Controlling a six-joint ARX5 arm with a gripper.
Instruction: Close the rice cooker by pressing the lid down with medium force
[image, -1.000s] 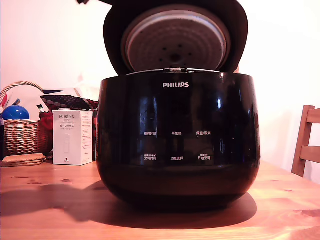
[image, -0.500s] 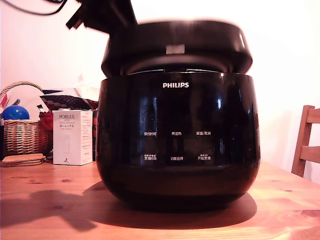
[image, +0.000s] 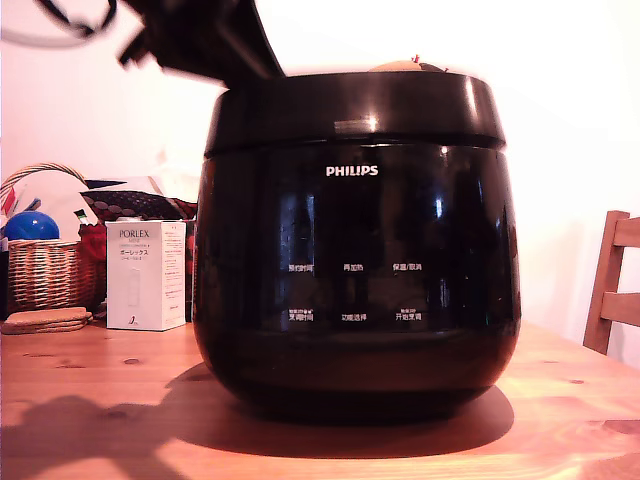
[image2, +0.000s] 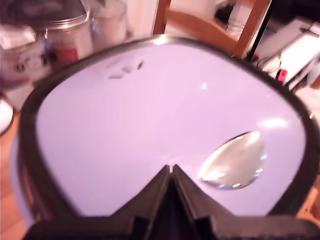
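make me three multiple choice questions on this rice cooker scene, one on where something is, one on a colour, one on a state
1. In the exterior view, where is the white box relative to the rice cooker?
A. On the exterior view's left of it
B. On the exterior view's right of it
C. On top of it

2. What colour is the ball in the wicker basket?
A. Red
B. Blue
C. Green

3. How does the lid stand?
A. Upright, fully open
B. Lying on the table
C. Down on the cooker body

Answers:
1. A, the box stands on the wooden table at the cooker's left in that view.
2. B, a blue ball shows above the basket rim.
3. C, the lid lies flat on the body, with the shut gripper at its top.
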